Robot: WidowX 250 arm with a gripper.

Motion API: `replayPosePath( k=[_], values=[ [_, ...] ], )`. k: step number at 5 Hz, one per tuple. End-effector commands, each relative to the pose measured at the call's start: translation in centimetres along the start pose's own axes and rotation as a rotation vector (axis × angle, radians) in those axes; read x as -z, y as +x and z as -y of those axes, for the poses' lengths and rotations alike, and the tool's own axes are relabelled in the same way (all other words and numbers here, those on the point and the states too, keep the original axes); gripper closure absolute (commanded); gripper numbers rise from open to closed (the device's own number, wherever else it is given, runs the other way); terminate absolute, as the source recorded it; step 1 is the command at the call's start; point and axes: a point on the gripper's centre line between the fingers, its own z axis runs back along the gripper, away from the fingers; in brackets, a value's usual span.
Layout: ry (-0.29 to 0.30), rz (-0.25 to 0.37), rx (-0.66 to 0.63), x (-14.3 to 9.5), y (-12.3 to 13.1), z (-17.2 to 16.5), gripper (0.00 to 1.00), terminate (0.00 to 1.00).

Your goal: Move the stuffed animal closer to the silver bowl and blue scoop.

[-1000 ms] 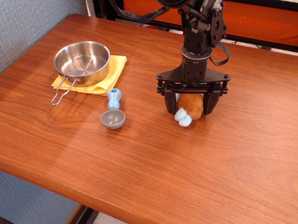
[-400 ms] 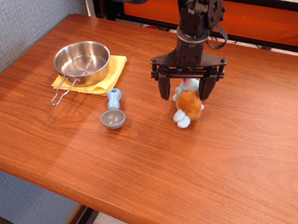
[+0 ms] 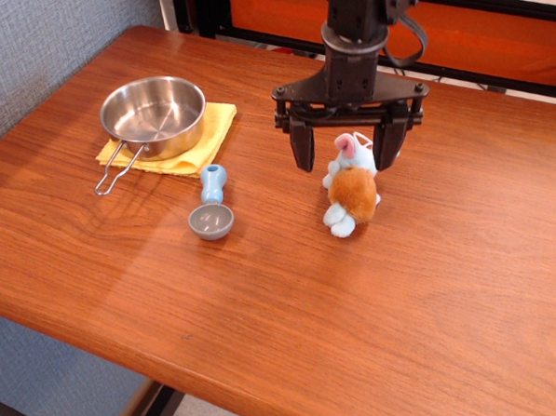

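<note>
The stuffed animal [image 3: 352,187], light blue with an orange-brown body and a pink patch on its head, lies on the wooden table [image 3: 292,291] right of centre. My gripper [image 3: 346,156] hangs open just above its head, fingers spread to either side, touching nothing. The silver bowl [image 3: 153,115] with its wire handle stands on a yellow cloth [image 3: 211,137] at the back left. The blue scoop [image 3: 211,208] lies in front of the bowl, cup towards me, a hand's width left of the toy.
A grey fabric wall [image 3: 37,53] borders the table on the left. Black and orange framework [image 3: 492,29] runs behind the table's far edge. The table's front edge drops off towards the floor.
The gripper, which was low around the toy, has opened wider and risen. The stuffed animal stays on the table and its head and pink patch now show.
</note>
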Motion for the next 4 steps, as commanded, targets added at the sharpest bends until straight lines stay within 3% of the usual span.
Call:
replayPosePath(
  k=[1, 2, 4],
  values=[
    [-0.056, 0.055, 0.126, -3.9, -3.8, 2.3, 0.00, 0.00],
    [-0.068, 0.078, 0.198, -5.6, -5.6, 4.2, 0.00, 0.00],
    [-0.078, 0.088, 0.368, -6.8, -9.4, 7.7, 0.00, 0.00]
  ],
)
